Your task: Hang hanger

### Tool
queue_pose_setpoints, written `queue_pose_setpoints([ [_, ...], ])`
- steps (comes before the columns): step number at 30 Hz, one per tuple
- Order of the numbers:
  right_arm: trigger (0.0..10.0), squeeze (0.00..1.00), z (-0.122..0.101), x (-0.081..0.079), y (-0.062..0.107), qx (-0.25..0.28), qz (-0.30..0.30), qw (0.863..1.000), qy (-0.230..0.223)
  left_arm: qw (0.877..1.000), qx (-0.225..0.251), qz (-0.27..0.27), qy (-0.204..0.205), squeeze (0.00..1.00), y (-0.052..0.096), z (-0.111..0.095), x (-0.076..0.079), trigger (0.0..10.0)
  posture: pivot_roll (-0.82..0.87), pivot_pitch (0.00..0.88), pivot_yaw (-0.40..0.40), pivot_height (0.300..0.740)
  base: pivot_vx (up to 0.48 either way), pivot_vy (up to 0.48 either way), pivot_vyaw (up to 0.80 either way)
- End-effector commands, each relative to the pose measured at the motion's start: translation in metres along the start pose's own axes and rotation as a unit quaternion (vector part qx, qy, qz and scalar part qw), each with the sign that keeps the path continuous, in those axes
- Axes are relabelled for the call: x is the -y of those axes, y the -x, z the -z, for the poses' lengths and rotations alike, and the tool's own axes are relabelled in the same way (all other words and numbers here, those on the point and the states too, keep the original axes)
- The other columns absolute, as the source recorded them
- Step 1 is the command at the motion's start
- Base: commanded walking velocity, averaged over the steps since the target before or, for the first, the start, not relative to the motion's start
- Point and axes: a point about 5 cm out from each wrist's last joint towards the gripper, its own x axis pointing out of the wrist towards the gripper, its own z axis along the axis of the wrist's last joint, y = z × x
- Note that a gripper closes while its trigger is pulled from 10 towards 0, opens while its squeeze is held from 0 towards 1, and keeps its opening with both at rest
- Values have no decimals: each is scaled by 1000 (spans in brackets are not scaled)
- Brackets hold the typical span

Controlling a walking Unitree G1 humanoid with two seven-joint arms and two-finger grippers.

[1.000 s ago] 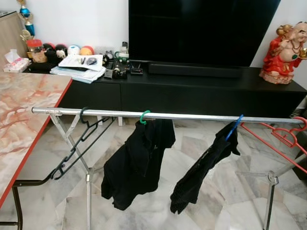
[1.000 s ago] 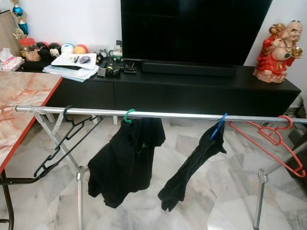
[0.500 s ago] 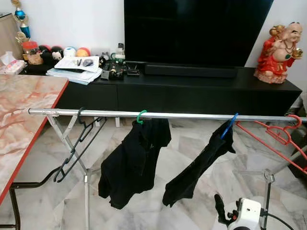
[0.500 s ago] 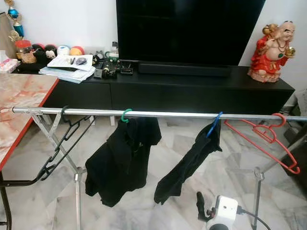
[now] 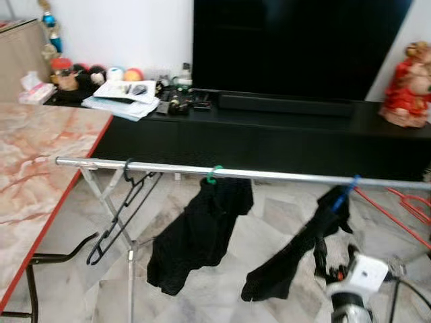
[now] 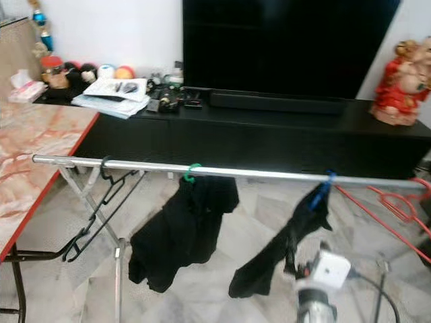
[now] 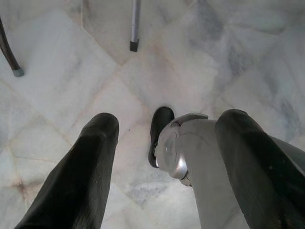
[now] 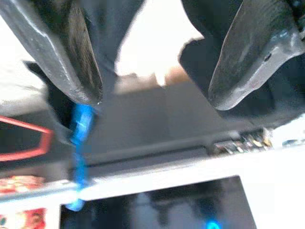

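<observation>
Television (image 5: 296,40): a large dark screen is seen against the white wall, above a long black cabinet (image 5: 269,138).
Table (image 5: 34,168): a marble-patterned top with a red edge is seen at the robot's left, beside the rack.
Floor (image 7: 57,71): pale marble tiles are spread under everything; the robot's own leg and shoe are seen on them in the left wrist view.
Rail (image 5: 175,169): a silver bar is carried across the scene on crossed metal legs.
Black shirt (image 5: 199,235): it is hung from a green hook (image 5: 213,176) near the middle of the rail.
Dark garment (image 5: 303,252): it is hung from a blue hanger (image 5: 349,190) further to the right on the rail, and it droops toward the floor.
Red hanger (image 6: 397,205): it is hooked at the right end of the rail, empty and tilted.
Black hanger (image 5: 121,215): it is hooked near the left end of the rail, empty and slanted downward.
Figurine (image 6: 404,84): a red and gold statue is stood on the right end of the cabinet.
Clutter (image 5: 124,94): papers, balls and small items are piled on the left end of the cabinet.
Right gripper (image 5: 322,259): it is raised just below the blue hanger, close to the dark garment; its fingers (image 8: 71,52) are spread wide and nothing is held between them.
Left gripper (image 7: 167,157): it is hung low, pointed at the floor, with its fingers spread apart and nothing held.
</observation>
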Motion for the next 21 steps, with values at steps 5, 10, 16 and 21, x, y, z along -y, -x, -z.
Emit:
queue_pose_setpoints([
  [5,10000,0,-7,12,5,1,36,999,6,1000,1,10,2,0,-1,-1,7,10000,134,12,-81,740,359,0,0],
  [10,10000,0,-12,14,6,-1,59,998,1,1000,0,9,-3,0,-1,-2,7,10000,133,14,-81,740,109,0,0],
  [16,10000,0,-9,16,3,-31,72,997,-8,1000,0,10,-2,0,-1,-2,7,10000,136,12,-81,740,0,0,0],
  [21,10000,0,-6,15,-5,-72,84,994,-19,1000,1,10,-2,0,-1,-3,7,10000,137,12,-79,740,0,0,0],
])
